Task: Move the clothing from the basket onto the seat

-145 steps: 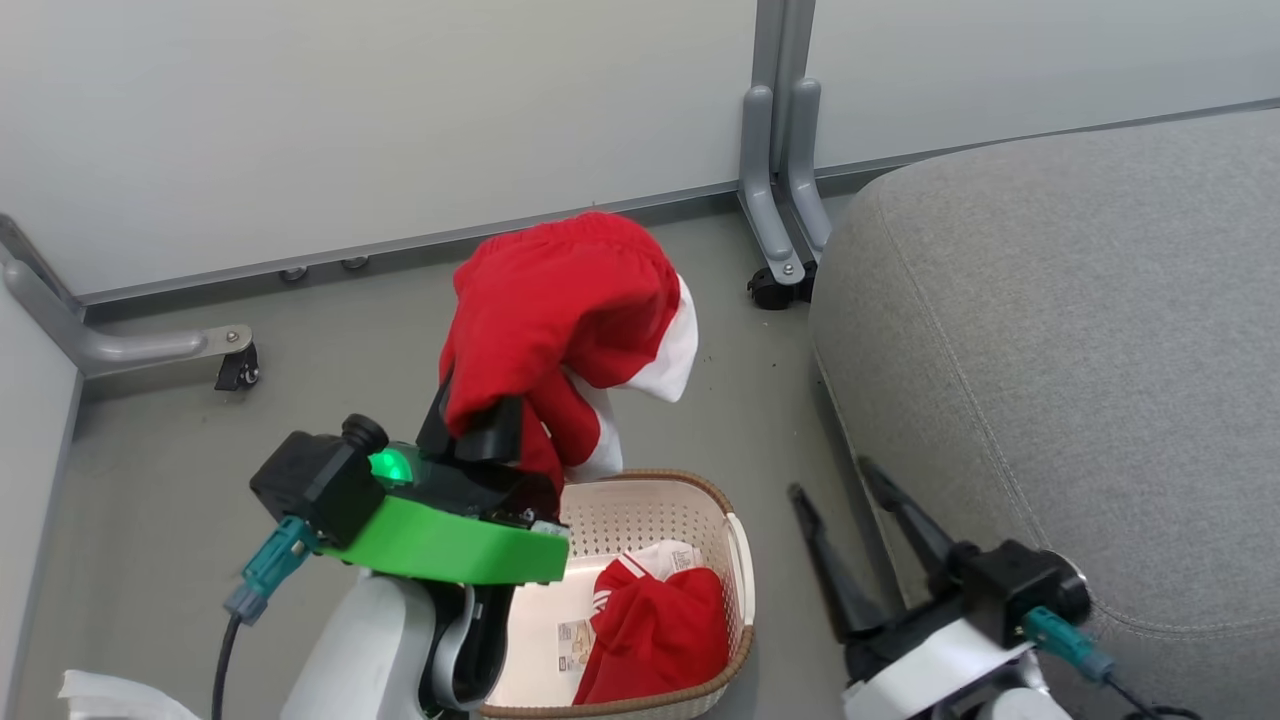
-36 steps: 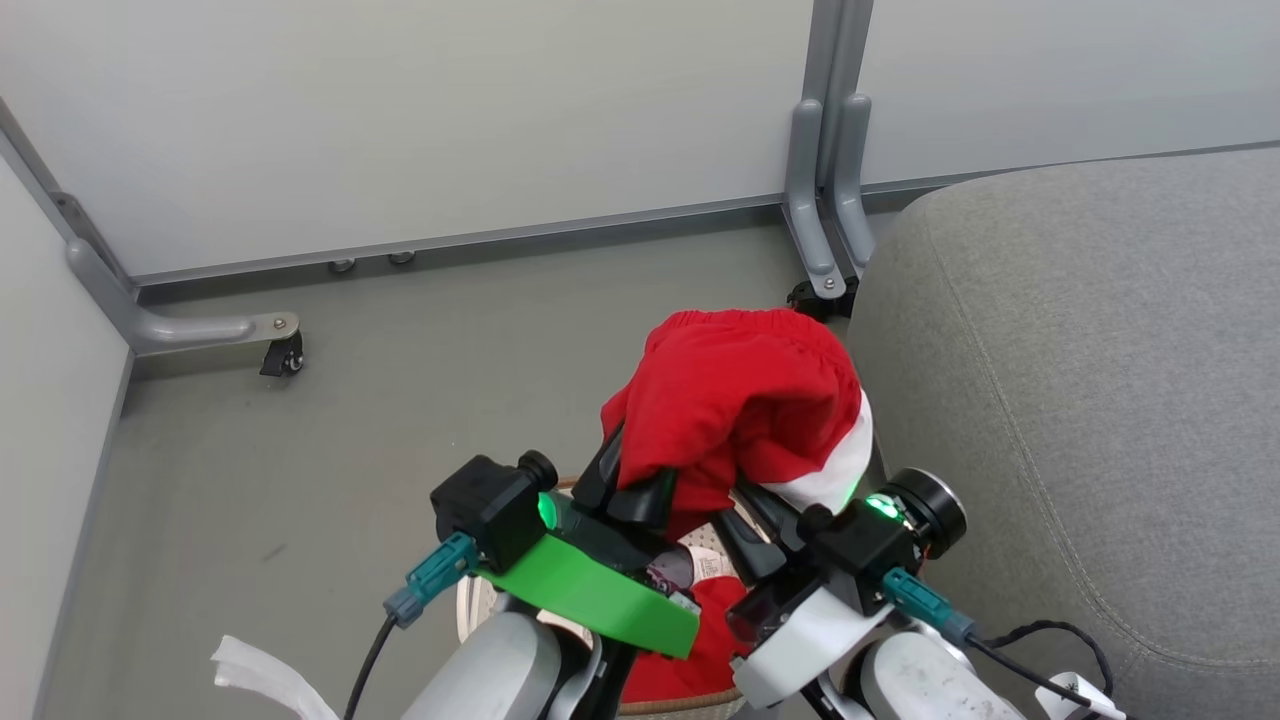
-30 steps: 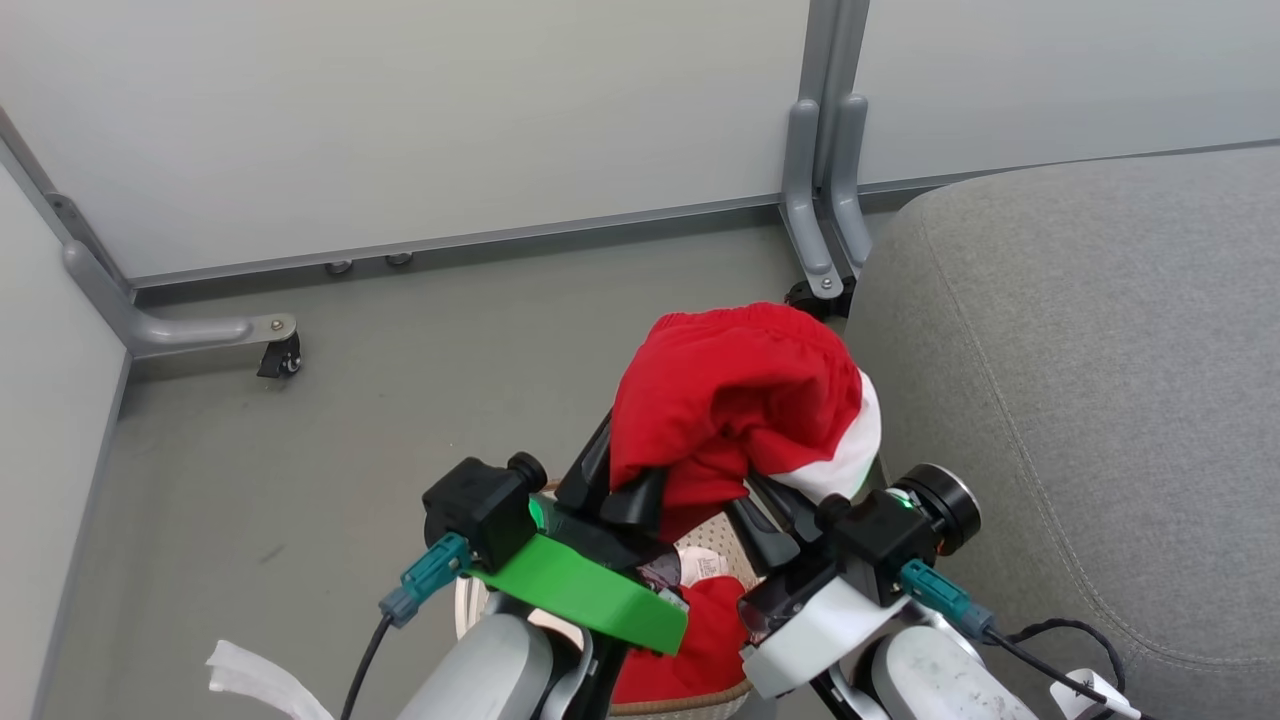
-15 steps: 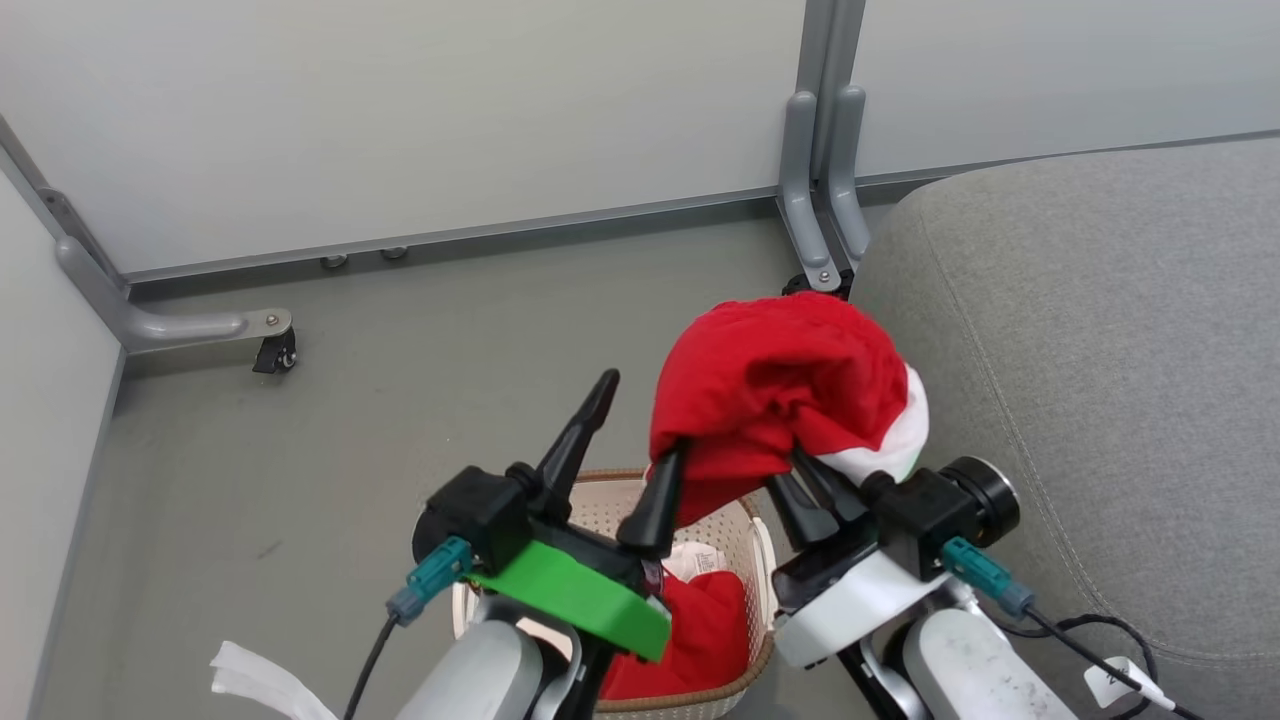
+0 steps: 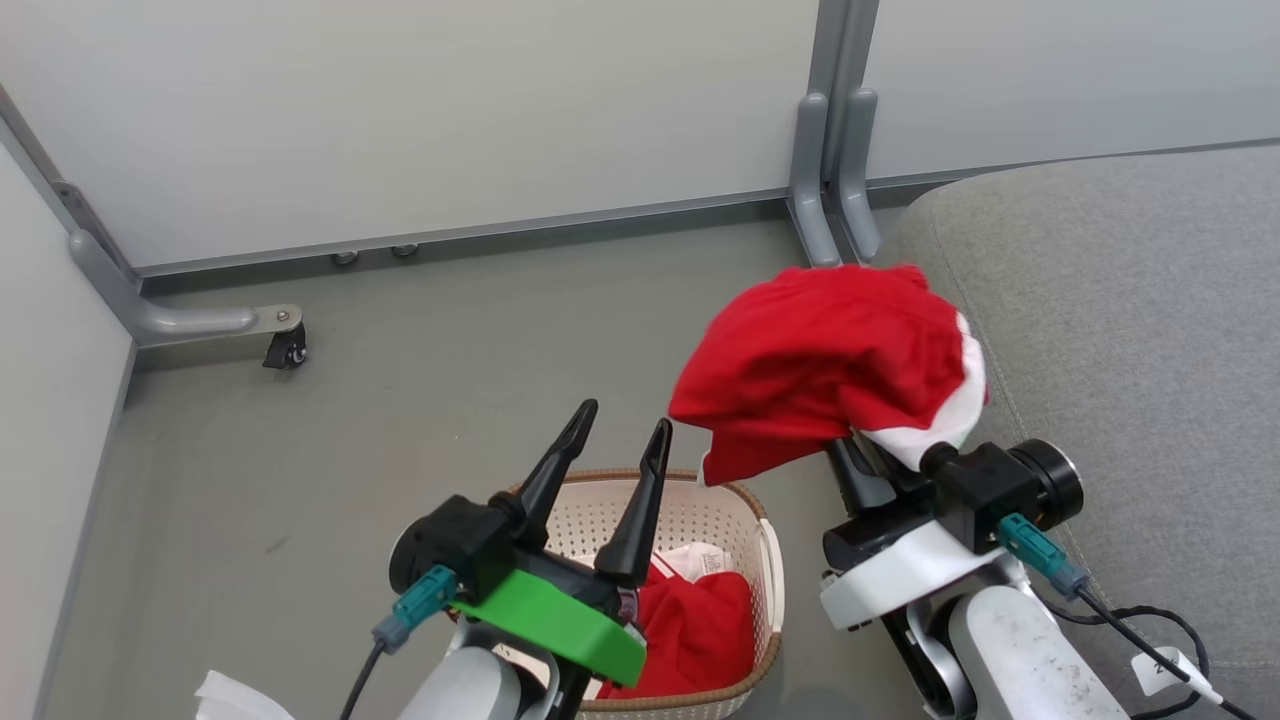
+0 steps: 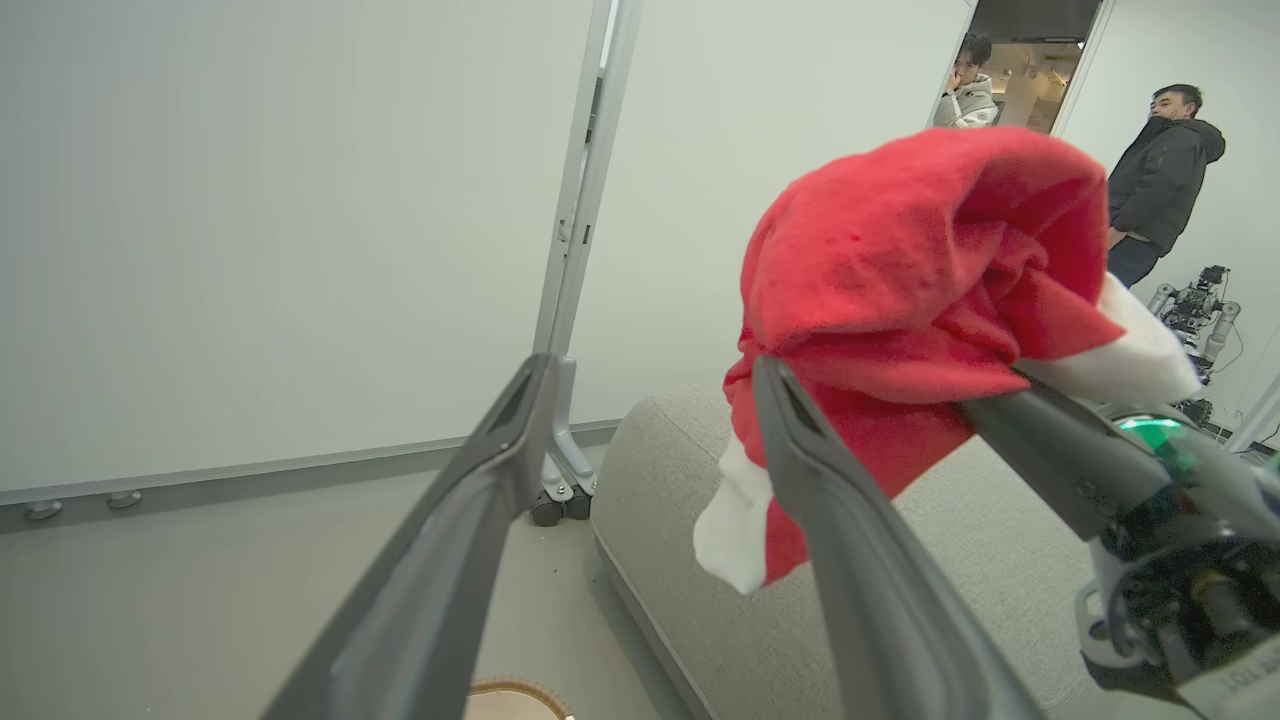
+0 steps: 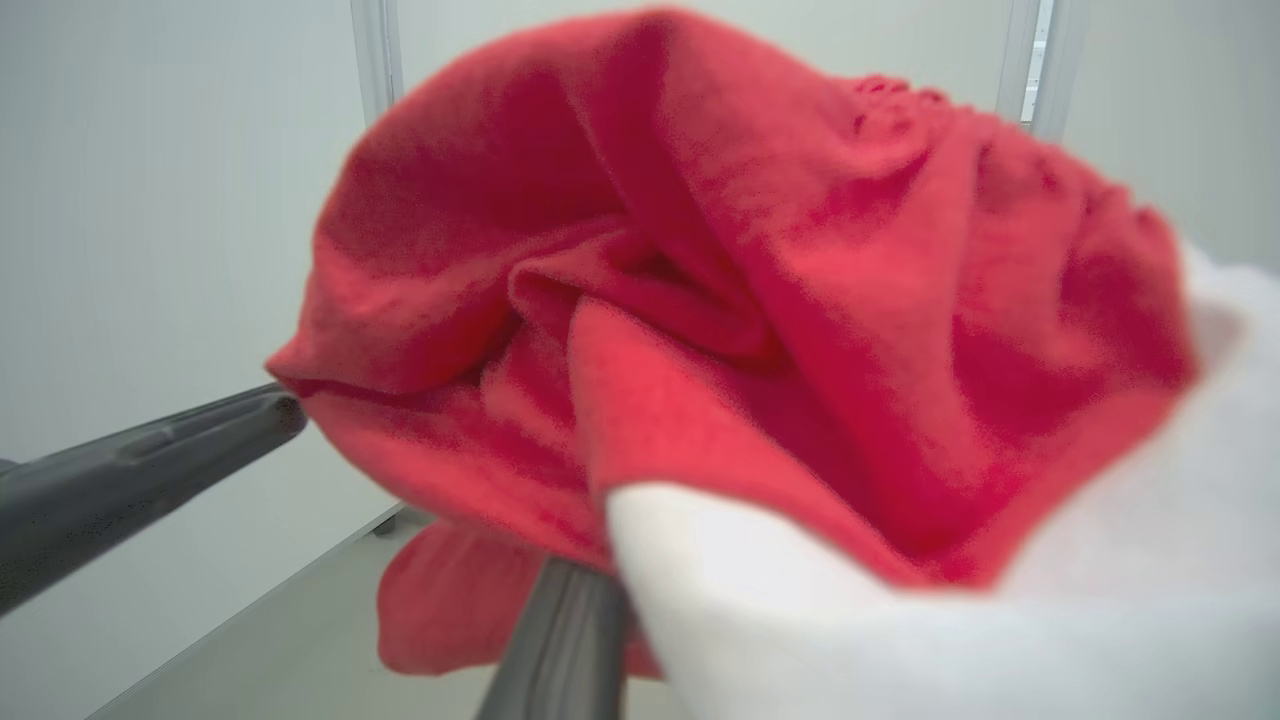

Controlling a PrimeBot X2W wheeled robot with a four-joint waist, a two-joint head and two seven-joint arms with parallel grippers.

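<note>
A bright red garment with white trim (image 5: 830,370) hangs in the air, draped over my right gripper (image 5: 850,450), which is shut on it beside the left edge of the light grey seat (image 5: 1120,300). Its folds cover that gripper's fingertips (image 7: 560,640). My left gripper (image 5: 625,415) stands open and empty above the basket (image 5: 770,570), just left of the garment (image 6: 920,260). A second red garment with a white label (image 5: 700,625) lies inside the cream perforated basket on the floor.
Pale partition walls stand behind, with a grey post (image 5: 835,150) and a castor foot (image 5: 285,345) on the grey floor. A white scrap (image 5: 230,695) lies at the lower left. A cable with a tag (image 5: 1160,660) trails over the seat. One person stands in a far doorway, another beside it.
My left gripper has opened and let go of the red garment, then drawn back to the left. My right gripper, still shut on it, has carried it right toward the seat.
</note>
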